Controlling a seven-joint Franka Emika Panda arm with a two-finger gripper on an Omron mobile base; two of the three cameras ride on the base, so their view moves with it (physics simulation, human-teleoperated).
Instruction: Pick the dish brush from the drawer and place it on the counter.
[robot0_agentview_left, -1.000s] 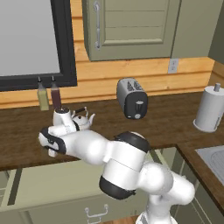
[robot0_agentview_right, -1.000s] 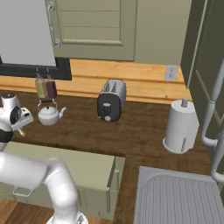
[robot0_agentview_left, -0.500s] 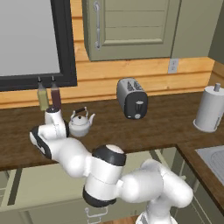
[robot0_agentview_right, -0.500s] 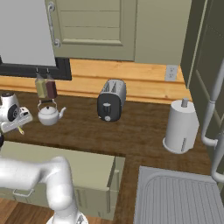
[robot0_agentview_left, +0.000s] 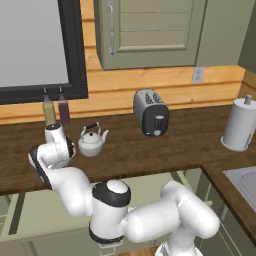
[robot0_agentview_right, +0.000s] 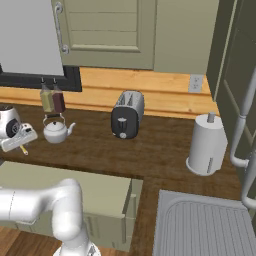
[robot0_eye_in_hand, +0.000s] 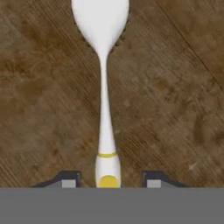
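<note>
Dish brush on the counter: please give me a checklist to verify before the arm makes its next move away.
1. Dish brush lies over the counter, not the drawer: ok.
2. Fingers of the hand stand apart from the handle, a gap on each side: ok.
3. Brush fully resting flat on the wood: cannot tell.
4. Kettle sits clear of the hand: ok.
5. Drawer open below the counter edge, so retreat upward looks safer: ok.
</note>
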